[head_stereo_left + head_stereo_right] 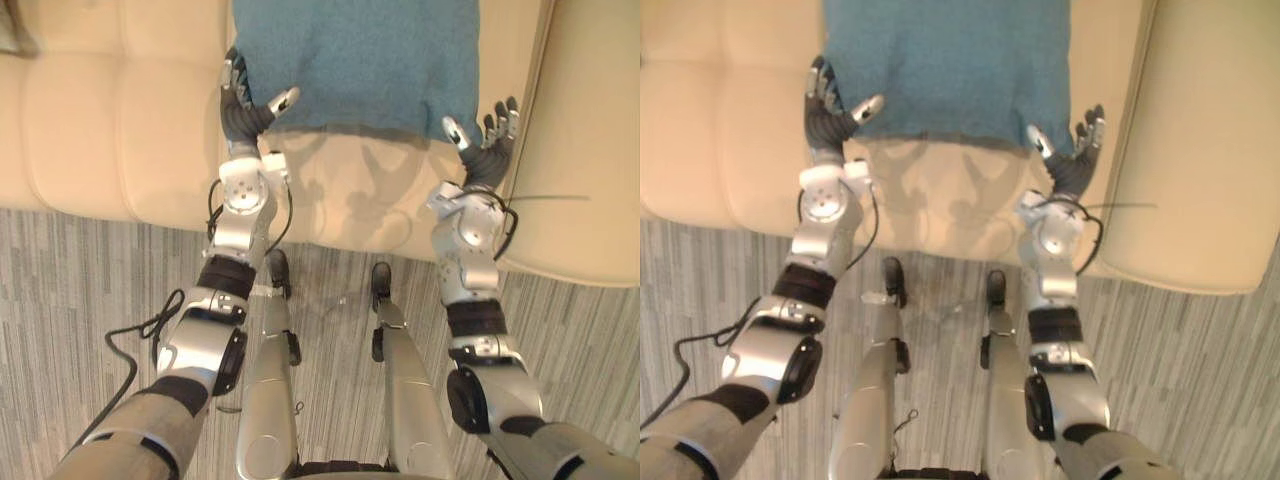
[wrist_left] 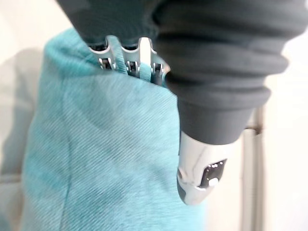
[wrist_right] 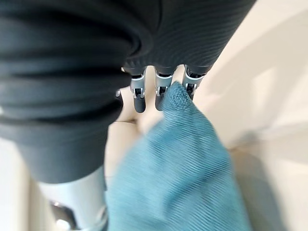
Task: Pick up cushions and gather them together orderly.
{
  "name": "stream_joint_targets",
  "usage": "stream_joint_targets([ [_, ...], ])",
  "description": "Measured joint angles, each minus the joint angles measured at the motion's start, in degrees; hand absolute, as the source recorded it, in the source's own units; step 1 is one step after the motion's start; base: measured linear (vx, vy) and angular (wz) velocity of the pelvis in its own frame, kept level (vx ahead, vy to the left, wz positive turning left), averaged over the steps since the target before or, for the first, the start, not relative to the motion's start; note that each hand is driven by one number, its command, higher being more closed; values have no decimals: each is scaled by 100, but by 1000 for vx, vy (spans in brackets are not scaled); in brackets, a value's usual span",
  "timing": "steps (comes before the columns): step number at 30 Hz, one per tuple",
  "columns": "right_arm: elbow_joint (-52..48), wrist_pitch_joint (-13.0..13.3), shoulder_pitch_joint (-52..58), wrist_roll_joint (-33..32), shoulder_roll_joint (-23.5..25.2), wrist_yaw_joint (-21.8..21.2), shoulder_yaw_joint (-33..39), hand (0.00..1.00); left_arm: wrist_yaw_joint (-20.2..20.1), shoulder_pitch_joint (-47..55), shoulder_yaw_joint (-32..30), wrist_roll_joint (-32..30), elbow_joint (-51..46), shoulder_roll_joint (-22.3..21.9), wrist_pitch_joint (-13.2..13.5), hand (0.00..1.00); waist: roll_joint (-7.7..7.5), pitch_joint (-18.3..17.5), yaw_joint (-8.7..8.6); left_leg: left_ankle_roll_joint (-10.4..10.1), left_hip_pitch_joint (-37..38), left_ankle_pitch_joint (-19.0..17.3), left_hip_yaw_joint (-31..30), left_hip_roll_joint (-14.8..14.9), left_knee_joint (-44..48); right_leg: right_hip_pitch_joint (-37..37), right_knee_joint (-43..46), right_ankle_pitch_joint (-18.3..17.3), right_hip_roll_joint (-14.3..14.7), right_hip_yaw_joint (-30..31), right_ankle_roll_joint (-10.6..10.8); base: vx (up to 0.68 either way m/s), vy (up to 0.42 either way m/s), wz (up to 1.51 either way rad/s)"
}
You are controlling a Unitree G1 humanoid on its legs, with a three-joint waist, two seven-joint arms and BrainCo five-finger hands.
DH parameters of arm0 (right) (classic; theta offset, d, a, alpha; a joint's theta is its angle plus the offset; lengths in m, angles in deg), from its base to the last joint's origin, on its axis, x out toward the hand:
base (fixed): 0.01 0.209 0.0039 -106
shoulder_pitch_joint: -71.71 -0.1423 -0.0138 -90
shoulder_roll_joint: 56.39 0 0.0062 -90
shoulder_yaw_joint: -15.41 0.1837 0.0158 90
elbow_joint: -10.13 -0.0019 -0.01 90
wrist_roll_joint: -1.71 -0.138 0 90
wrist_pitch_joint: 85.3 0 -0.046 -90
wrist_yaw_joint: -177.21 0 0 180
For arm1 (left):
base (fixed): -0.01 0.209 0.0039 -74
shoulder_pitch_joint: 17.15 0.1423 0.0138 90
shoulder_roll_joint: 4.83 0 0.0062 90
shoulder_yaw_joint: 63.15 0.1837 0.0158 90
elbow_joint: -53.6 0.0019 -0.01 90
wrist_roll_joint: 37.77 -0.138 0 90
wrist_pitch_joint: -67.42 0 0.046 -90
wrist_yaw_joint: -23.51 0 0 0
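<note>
While the head views show the teal cushion (image 1: pixel 355 60) on the cream sofa (image 1: pixel 120 130) with one hand at each near corner, the wrist views show the contact itself. The left hand (image 1: pixel 243 110) presses straight fingers (image 2: pixel 144 53) into the cloth at the cushion's side, its thumb stretched over the front. The right hand (image 1: pixel 487 148) is spread and relaxed, its fingers (image 3: pixel 138 96) just touching the corner's tip and holding nothing.

teal cushion (image 1: pixel 355 60) cut off at top edge, cream sofa (image 1: pixel 100 130) cropped at both sides
</note>
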Motion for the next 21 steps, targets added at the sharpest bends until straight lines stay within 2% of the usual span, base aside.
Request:
stream_joint_targets([
  [3, -600, 157, 1033, 215, 114, -166, 34, 0, -150, 1044, -1, 12, -654, -94, 111, 0, -136, -84, 20, -34, 382, -186, -26, 2, 121, 384, 141, -221, -14, -55, -31, 30, -127, 9],
  [5, -684, 169, 1781, 230, 236, -403, 1, 0, -350, 1891, 4, 15, -891, -289, 154, 0, -274, -271, 44, -67, 580, -410, -46, -4, 305, 651, 211, -370, -27, -84, -68, 86, -123, 11],
  [6, -680, 170, 2392, 221, 332, -660, -12, 0, -541, 2561, 11, 55, -927, -498, 150, 0, -333, -485, 51, -68, 732, -537, -94, -10, 393, 858, 235, -481, -43, -139, -78, 130, -90, 16],
  [10, -347, 180, 3482, 202, 390, -1223, -75, 0, -909, 3882, 118, 120, -899, -751, 124, 0, -396, -928, 73, -104, 1148, -784, -128, -20, 514, 1354, 208, -680, -72, -222, -98, 119, -44, 11],
  [13, 750, 125, 3944, 204, 525, -1603, -82, 0, -1198, 4622, 62, 4, -432, -902, 69, 0, -380, -1278, 96, -120, 1621, -969, -124, -15, 522, 1896, 84, -817, -61, -278, -120, 146, -19, 3],
  [15, 1654, -10, 4192, 224, 638, -1814, -79, 0, -1365, 4922, -173, -133, 368, -991, -55, 0, -326, -1591, 104, -166, 1894, -1043, -126, -3, 517, 2231, -34, -862, -64, -335, -125, 113, -11, 5],
  [21, 3638, -277, 4271, 437, 708, -2005, 196, 0, -1557, 5233, -797, -688, 2091, -1038, -308, 0, -244, -2008, 98, -189, 2506, -1188, -126, -19, 385, 2954, -461, -872, -59, -405, -102, 69, 4, 2],
])
